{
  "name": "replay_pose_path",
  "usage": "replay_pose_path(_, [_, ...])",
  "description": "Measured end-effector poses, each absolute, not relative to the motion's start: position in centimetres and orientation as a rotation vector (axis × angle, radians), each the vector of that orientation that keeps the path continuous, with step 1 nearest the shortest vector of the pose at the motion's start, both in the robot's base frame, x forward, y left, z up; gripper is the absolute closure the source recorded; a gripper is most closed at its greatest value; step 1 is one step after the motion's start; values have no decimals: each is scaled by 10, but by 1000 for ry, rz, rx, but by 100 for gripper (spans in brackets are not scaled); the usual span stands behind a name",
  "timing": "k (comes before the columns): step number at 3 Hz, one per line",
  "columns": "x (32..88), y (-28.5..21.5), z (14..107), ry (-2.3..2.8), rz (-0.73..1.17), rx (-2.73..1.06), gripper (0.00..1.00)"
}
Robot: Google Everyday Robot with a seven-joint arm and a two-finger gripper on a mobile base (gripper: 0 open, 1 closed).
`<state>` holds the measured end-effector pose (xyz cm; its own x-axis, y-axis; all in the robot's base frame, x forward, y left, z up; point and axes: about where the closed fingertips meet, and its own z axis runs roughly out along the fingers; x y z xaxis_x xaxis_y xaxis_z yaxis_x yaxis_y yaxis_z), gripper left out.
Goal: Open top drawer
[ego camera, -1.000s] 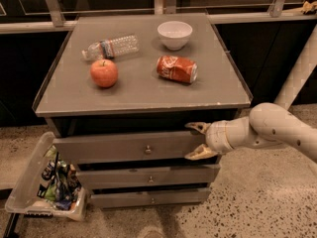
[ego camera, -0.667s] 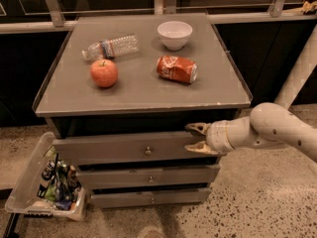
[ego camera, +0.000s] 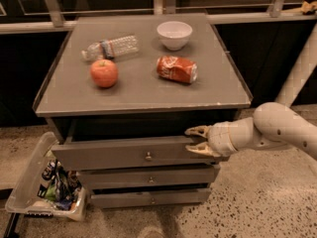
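The top drawer (ego camera: 109, 155) is the widest grey front under the cabinet top, with a small brass knob (ego camera: 148, 156) at its centre. It stands a little out from the cabinet, with a dark gap above it. My gripper (ego camera: 198, 141) is at the drawer's right end, coming in from the right. One tan finger lies over the front's top edge and the other against its face, so the fingers are closed on the front. The inside of the drawer is hidden.
Two narrower drawers (ego camera: 148, 178) sit below. The cabinet top (ego camera: 143, 90) holds an apple (ego camera: 104, 73), a crushed red can (ego camera: 177, 69), a white bowl (ego camera: 174, 34) and a plastic bottle (ego camera: 110, 47). A clear bin of clutter (ego camera: 29, 182) stands on the floor at the left.
The gripper's fingers have drawn closer together on the right end of the top drawer's front. The arm has barely shifted, and the drawer has come a little further out.
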<state>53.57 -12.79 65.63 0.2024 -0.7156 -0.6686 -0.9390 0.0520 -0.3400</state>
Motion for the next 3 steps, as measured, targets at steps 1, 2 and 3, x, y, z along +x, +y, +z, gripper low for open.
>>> replay_pose_path(1, [521,-132,659,1579,382,-1710,100])
replay_pose_path(2, [521,-132,659,1579,382,-1710,82])
replay_pose_path(3, [521,-132,659,1579,382,-1710,59])
